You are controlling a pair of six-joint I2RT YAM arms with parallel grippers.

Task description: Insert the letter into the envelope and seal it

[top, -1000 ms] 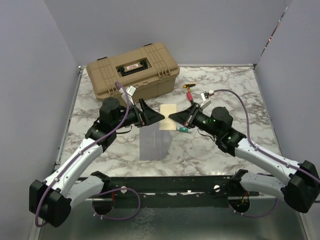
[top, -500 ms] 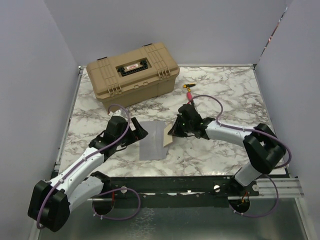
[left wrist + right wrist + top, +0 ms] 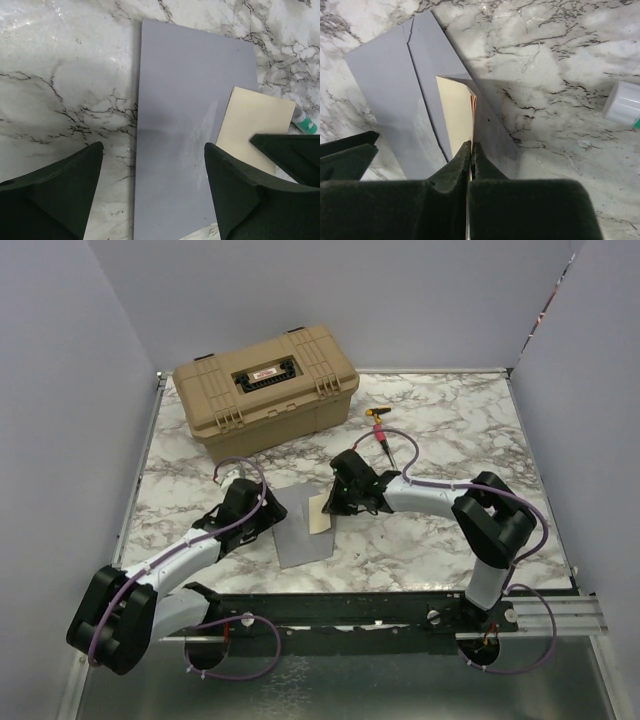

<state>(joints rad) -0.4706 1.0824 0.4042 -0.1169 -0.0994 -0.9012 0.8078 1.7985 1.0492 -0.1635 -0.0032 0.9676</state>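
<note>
The grey-lilac envelope (image 3: 298, 528) lies flat on the marble table and fills the middle of the left wrist view (image 3: 185, 125). The tan letter (image 3: 320, 512) overlaps the envelope's right side. My right gripper (image 3: 336, 502) is shut on the letter's near edge (image 3: 456, 115) and holds it tilted, its far edge against the envelope (image 3: 387, 85). I cannot tell whether that edge is inside the pocket. My left gripper (image 3: 264, 508) is open and empty, low over the envelope's left end (image 3: 152, 192), jaws wide either side of it.
A tan hard case (image 3: 265, 385) stands at the back left. A red-and-yellow tool (image 3: 380, 420) lies behind the right arm. A white-capped glue stick (image 3: 622, 102) lies just right of the letter (image 3: 303, 120). Grey walls close in both sides.
The right gripper has carried the letter left and down onto the envelope. The left gripper has dropped to the envelope's left end. The envelope has turned slightly.
</note>
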